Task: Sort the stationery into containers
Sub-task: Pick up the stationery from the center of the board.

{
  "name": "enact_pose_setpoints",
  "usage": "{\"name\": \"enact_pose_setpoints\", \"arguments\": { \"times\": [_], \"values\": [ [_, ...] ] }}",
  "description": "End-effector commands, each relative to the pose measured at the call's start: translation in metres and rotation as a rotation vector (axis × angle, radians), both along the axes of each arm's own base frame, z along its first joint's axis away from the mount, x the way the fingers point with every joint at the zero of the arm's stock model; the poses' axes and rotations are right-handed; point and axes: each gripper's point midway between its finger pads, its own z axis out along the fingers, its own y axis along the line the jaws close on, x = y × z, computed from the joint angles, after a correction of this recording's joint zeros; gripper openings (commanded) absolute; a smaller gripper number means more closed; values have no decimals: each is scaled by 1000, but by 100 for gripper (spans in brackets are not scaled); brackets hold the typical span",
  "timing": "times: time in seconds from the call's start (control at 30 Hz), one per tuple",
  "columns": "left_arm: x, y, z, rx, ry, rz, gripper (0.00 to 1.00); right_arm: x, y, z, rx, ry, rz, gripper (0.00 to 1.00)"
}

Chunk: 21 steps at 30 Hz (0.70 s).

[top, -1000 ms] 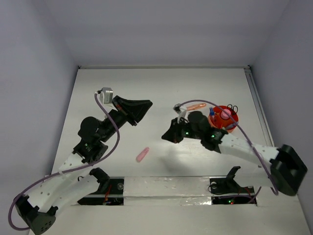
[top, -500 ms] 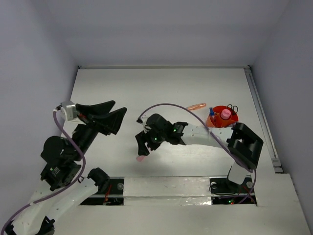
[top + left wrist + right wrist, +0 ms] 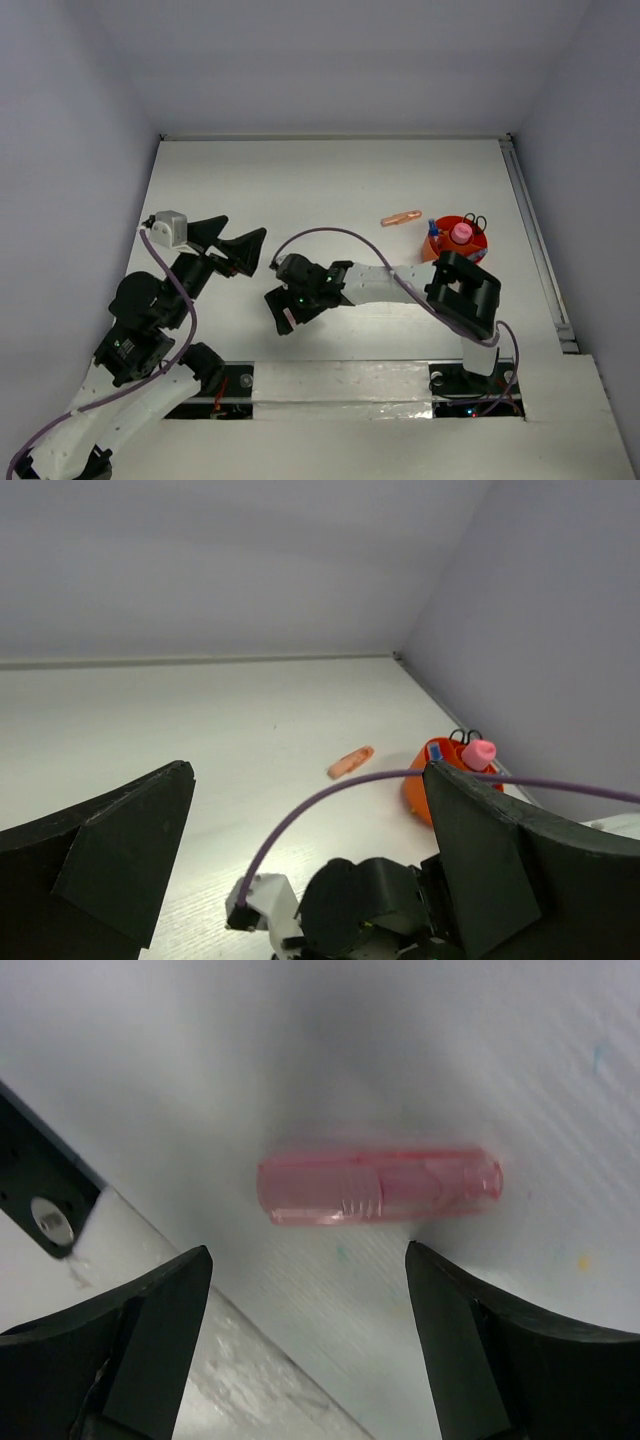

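A clear pink tube (image 3: 380, 1188) lies on the white table just ahead of my right gripper (image 3: 308, 1260). Its jaws stand open, one on each side, not touching the tube. From above, my right gripper (image 3: 284, 314) sits low over that spot and hides most of the tube. The orange-red bowl (image 3: 433, 248) at the right holds black-handled scissors (image 3: 477, 220), a pink cylinder (image 3: 461, 233) and a blue piece (image 3: 433, 228). A peach stick (image 3: 401, 217) lies left of the bowl. My left gripper (image 3: 246, 226) hangs open and empty over the left of the table.
The right arm's forearm (image 3: 385, 283) stretches across the middle of the table with its purple cable (image 3: 330, 233) arched above. In the left wrist view the bowl (image 3: 420, 785), the peach stick (image 3: 350, 762) and the right arm's wrist (image 3: 370, 905) show. Walls close in at the back and sides.
The right arm swung from over the middle of the table leftward down to the pink tube and its jaws opened. The left arm drew back to the left and its jaws opened.
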Motion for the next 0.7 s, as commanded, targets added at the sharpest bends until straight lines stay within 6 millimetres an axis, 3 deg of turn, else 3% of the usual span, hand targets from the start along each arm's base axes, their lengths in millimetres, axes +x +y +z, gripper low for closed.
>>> {"name": "enact_pose_setpoints", "arguments": {
  "times": [0.0,0.07,0.2,0.37,0.43,0.57,0.63,0.67],
  "values": [
    [6,-1,-6,34,-13,14,99,25,24,-1,10,-78,-52,85],
    [9,-1,-15,58,10,26,99,35,35,-2,12,-106,-59,85],
    [11,7,-16,63,11,67,99,45,36,-8,-45,-145,-50,83],
    [7,25,-8,24,-23,127,99,57,30,-10,-120,-218,-66,70],
    [8,34,-5,10,-31,165,99,51,33,-11,-152,-251,-36,62],
    [11,42,-8,3,-14,212,99,39,34,-22,-221,-274,-5,61],
    [13,45,-10,1,-3,232,99,36,25,-30,-287,-287,4,59],
    [14,47,-10,1,0,244,99,34,20,-36,-328,-303,9,53]
  ]
}}
